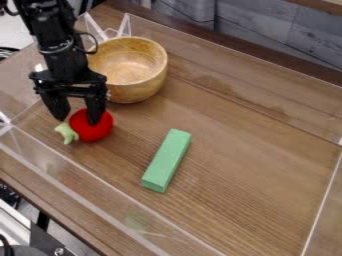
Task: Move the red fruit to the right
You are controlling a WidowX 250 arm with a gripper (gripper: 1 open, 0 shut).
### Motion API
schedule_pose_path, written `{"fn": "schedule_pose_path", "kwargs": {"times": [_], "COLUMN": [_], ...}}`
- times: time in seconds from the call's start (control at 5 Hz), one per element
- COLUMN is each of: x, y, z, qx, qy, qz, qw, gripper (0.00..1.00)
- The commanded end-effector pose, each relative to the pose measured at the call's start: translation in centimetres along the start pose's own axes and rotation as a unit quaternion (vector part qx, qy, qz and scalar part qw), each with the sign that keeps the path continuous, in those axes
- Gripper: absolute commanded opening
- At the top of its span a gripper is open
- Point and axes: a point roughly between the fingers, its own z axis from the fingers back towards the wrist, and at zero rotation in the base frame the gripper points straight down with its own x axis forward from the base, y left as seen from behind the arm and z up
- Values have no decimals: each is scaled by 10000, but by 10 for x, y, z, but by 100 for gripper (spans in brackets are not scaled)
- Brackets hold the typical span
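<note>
Gripper point(72, 104) points down over the red fruit point(91, 124), jaws spread wide and holding nothing; fruit sits on the table point(254, 140) at far left, just in front of the wooden bowl point(128, 68), leafy end toward the left wall. To grip well, lower until the fingers straddle the round body, not the stem; close gently; then carry it right, passing clear of the green block point(167, 159).

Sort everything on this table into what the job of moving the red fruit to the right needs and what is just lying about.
Belongs to the job:
- red fruit, on the table near the left side
- gripper, jaws open, directly over the fruit

Just lying about:
- wooden bowl, behind the fruit
- green block, flat on the table to the fruit's right
</note>
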Motion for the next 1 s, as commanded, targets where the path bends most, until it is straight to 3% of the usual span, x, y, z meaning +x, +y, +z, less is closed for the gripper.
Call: {"fn": "schedule_pose_path", "kwargs": {"times": [0.0, 0.2, 0.4, 0.6, 0.8], "x": [6, 9, 12, 11, 11], "y": [-1, -1, 7, 11, 7], "z": [3, 3, -7, 8, 34], "qx": [59, 63, 69, 16, -93], "qy": [-72, -53, -38, -94, -199], "qz": [-153, -244, -462, -206, 62], "qw": [9998, 9997, 9989, 9997, 9997], "gripper": [100, 100, 0, 0, 0]}}
